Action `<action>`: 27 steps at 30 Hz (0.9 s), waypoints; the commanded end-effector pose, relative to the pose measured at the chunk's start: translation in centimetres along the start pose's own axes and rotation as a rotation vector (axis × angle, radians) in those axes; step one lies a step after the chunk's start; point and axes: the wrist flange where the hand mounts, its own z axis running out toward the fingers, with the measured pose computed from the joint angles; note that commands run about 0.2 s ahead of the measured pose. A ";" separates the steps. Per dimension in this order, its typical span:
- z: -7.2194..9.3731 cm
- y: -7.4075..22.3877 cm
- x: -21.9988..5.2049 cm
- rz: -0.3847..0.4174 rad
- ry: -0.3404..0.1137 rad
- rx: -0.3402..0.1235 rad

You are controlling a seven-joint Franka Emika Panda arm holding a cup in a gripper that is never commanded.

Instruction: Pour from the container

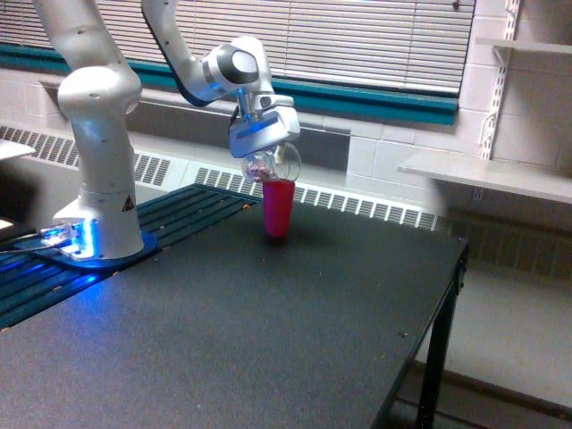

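A small clear rounded container (271, 164) with brownish-red pieces inside hangs just above the rim of the opaque pink-red cup (278, 207). It is tilted, its mouth turned toward the exterior view's right. My gripper (264, 154) is shut on the container, holding it from above and from the left. The pink-red cup stands upright on the dark table (268, 331), directly below the container.
The arm's white base (98, 214) stands at the table's left with a blue light at its foot. Behind run a radiator grille (357, 207) and window blinds (375, 40). A white shelf (487, 174) juts out at the right. The table's right edge (447, 304) drops to the floor.
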 end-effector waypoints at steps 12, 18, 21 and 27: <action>-0.7 -1.3 0.1 -0.055 0.006 -0.018; -0.5 -0.9 -0.2 -0.058 -0.002 -0.026; -0.5 -0.7 -0.3 -0.058 -0.003 -0.032; -0.6 -0.6 -0.4 -0.063 -0.006 -0.038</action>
